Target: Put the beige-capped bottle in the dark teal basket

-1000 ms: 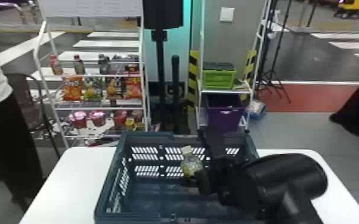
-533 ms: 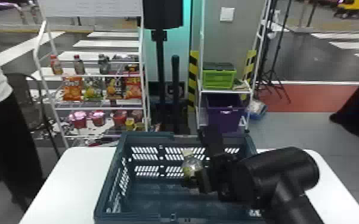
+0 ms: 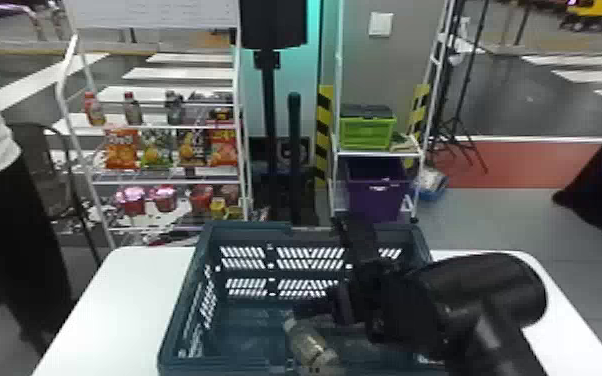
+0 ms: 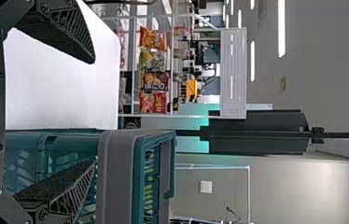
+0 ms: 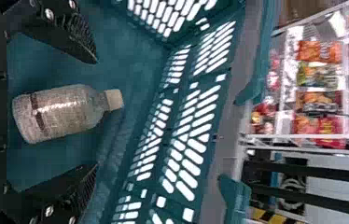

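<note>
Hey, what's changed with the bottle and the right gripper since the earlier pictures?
The right gripper has let go of the beige-capped bottle. The bottle was upright by its fingers; it has since dropped lower in the basket and tipped over, its cap pointing away from the robot. The fingers are open around it. The basket stayed put.

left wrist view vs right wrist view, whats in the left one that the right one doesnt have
Left wrist view has: the left gripper with its fingers open, the white table, a white board and a light switch.

Right wrist view has: the right gripper, also open, and the beige-capped bottle inside the basket, lying between the fingers and touching neither.

Both share: part of the basket with its slotted walls, and the row of snack bags.
</note>
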You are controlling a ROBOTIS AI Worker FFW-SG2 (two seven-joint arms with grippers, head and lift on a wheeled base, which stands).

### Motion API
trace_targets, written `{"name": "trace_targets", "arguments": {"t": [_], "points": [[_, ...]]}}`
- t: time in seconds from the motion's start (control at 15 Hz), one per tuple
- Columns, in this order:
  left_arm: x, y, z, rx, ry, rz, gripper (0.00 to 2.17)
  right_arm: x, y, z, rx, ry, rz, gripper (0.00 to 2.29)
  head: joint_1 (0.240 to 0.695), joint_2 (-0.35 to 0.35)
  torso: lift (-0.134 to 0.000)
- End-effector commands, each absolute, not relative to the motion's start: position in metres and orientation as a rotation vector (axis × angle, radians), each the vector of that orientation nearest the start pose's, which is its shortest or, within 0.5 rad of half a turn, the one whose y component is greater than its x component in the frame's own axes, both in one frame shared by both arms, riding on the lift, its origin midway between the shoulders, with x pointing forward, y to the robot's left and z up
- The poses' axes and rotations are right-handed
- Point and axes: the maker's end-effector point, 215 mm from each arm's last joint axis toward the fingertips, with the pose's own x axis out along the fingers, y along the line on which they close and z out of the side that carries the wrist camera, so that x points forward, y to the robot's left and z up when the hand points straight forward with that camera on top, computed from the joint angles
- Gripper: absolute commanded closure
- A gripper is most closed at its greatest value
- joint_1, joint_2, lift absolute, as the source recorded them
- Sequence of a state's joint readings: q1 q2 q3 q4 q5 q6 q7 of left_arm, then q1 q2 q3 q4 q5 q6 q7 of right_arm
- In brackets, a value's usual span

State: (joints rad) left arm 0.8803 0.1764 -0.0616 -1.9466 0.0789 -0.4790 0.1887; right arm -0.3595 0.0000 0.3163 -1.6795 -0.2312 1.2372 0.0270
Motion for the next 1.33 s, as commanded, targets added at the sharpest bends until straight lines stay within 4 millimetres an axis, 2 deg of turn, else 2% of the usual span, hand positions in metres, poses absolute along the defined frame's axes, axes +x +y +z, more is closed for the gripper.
{"name": "trace_targets", "arguments": {"t": [0.0, 0.13, 0.27, 0.4, 0.53, 0.73, 1.13, 1.27], "points": [[0.299, 0.252, -0.390, -0.001, 0.033, 0.054, 0.12, 0.562, -0.017, -0.385, -0.026, 0.722, 0.460, 0.10, 0.499, 0.000, 0.000], [0.299, 0.251, -0.390, -0.001, 0.033, 0.052, 0.12, 0.551, -0.012, -0.371, 0.001, 0.684, 0.477, 0.10, 0.499, 0.000, 0.000], [0.299, 0.251, -0.389, -0.001, 0.030, 0.052, 0.12, 0.537, -0.019, -0.352, 0.044, 0.629, 0.472, 0.10, 0.499, 0.000, 0.000], [0.298, 0.251, -0.390, -0.001, 0.031, 0.052, 0.12, 0.525, -0.044, -0.340, 0.068, 0.552, 0.451, 0.10, 0.499, 0.000, 0.000], [0.299, 0.251, -0.389, -0.001, 0.028, 0.052, 0.12, 0.511, -0.079, -0.335, 0.088, 0.486, 0.423, 0.10, 0.499, 0.000, 0.000], [0.301, 0.248, -0.385, -0.006, 0.022, 0.047, 0.12, 0.481, -0.122, -0.338, 0.107, 0.430, 0.382, 0.10, 0.499, 0.000, 0.000], [0.300, 0.246, -0.382, -0.009, 0.016, 0.047, 0.12, 0.418, -0.208, -0.311, 0.128, 0.158, 0.270, 0.10, 0.499, 0.000, 0.000], [0.301, 0.243, -0.380, -0.011, 0.013, 0.044, 0.12, 0.399, -0.226, -0.316, 0.131, 0.115, 0.239, 0.10, 0.499, 0.000, 0.000]]}}
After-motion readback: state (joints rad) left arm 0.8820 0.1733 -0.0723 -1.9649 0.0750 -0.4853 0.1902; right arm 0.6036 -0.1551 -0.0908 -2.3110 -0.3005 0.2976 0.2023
